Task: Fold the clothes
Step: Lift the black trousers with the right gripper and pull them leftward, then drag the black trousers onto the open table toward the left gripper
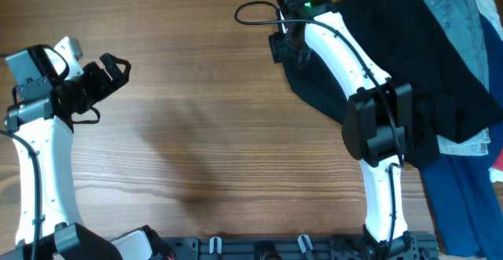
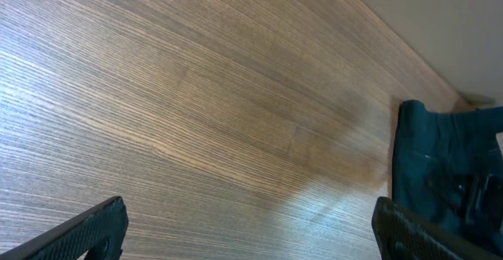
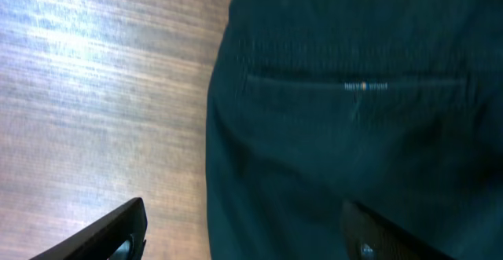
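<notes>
White arm shells (image 1: 339,52), black joints (image 1: 377,122), looped black cable (image 1: 250,5).

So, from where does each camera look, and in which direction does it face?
Overhead: fixed above the table, facing straight down; the left tool and the right tool show.
Left wrist: on the left arm, facing across the wood toward the black garment; its open fingers show.
Right wrist: close over the garment's edge, facing down; its open fingers show.
Shared: both wrist views see the garment's edge.

No readable text — no labels or numbers
</notes>
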